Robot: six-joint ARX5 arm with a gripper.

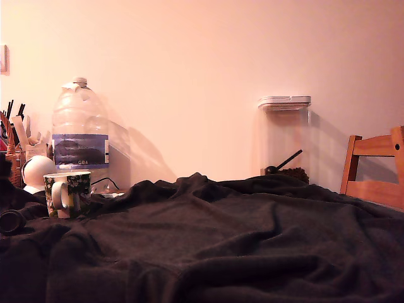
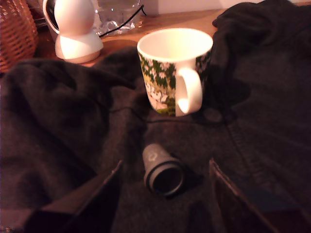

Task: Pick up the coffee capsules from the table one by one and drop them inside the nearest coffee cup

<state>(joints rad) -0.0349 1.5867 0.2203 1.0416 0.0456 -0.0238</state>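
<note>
My hand [image 2: 165, 194], fingers wide, straddles the small dark stubby coffee capsule [image 2: 163, 170] lying sideways on the charcoal-draped table [image 2: 73, 126]; light, rigid, likely slippery, so I'd pinch its ribbed body.

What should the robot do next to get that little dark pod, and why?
Probably move forward and down and close on the capsule. It lies on its side on the dark cloth, between the open fingers, not yet touched. The mug stands upright just beyond it, empty as far as the wrist view shows.
</note>
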